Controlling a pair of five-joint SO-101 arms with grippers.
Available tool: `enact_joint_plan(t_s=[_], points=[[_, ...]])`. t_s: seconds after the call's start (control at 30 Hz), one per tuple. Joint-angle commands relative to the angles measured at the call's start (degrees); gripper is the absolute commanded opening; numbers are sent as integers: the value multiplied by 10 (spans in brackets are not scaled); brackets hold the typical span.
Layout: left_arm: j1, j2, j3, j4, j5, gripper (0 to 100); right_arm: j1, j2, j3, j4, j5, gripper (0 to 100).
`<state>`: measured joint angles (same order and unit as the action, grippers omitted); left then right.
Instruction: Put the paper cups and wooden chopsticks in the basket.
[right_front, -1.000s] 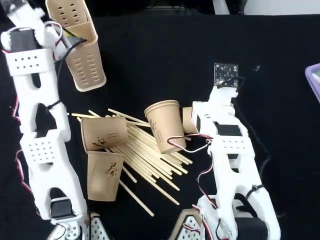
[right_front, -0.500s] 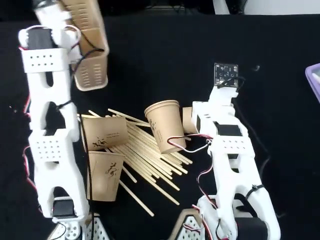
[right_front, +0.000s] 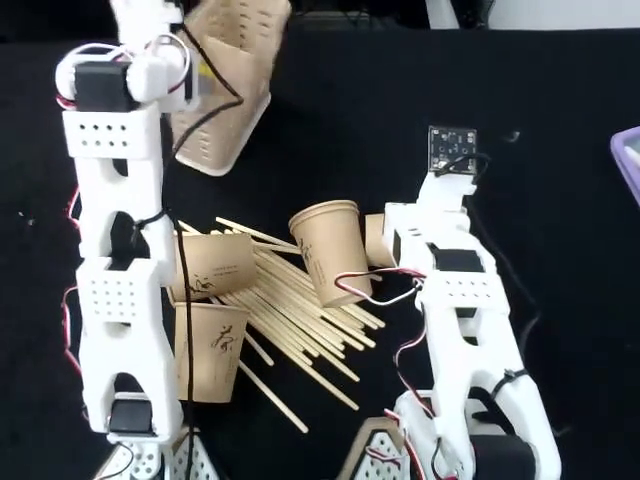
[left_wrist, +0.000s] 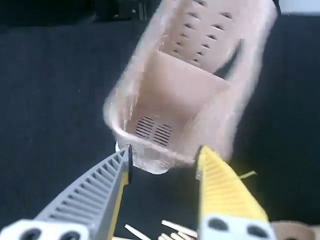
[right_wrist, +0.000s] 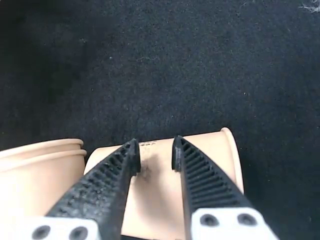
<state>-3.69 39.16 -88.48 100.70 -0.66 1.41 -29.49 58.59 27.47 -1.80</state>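
Black cloth covers the bench (right_front: 330, 100). The left tool (left_wrist: 162, 156) lets go of the perforated basket (left_wrist: 200, 75), tilted beyond the heap of wooden chopsticks (right_front: 300, 310). The right tool (right_wrist: 153, 147), jaws slightly apart, hovers over a paper cup (right_wrist: 220, 160) lying on its side. A second cup (right_front: 330, 250) on the chopsticks carries dark print, too small to read

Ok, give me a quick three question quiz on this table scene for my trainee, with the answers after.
1. True or false: the wooden chopsticks lie in a loose pile outside the basket.
2. What does the left gripper let go of? A) a lid B) the basket C) a spoon
3. Fill in: the right gripper hangs over a paper cup that lies on its ____.
Key: 1 true; 2 B; 3 side.
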Motion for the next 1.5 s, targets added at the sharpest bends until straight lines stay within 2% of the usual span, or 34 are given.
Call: enact_joint_plan(t_s=[0.0, 0.2, 0.43, 0.6, 0.77, 1.0, 1.07, 1.27, 1.47], points=[[-31, -15, -15, 2, 42, 243, -7, 2, -2, -14, 1, 121], [-45, -21, 92, 2, 46, 242, -7, 2, -2, -14, 1, 121], [-55, -21, 149, 2, 139, 243, -7, 2, -2, -14, 1, 121], [-52, -21, 144, 2, 189, 242, -7, 2, -2, -14, 1, 121], [-61, -29, 84, 2, 186, 242, -7, 2, -2, -14, 1, 121], [-75, -127, 22, 2, 193, 246, -7, 2, -4, -14, 1, 121], [-74, -140, 36, 0, 229, 247, -7, 2, -4, -14, 1, 121], [-47, -106, 105, 0, 409, 284, -7, 2, -2, -14, 1, 121], [-41, -53, 148, 0, 469, 284, -7, 2, -2, -14, 1, 121]])
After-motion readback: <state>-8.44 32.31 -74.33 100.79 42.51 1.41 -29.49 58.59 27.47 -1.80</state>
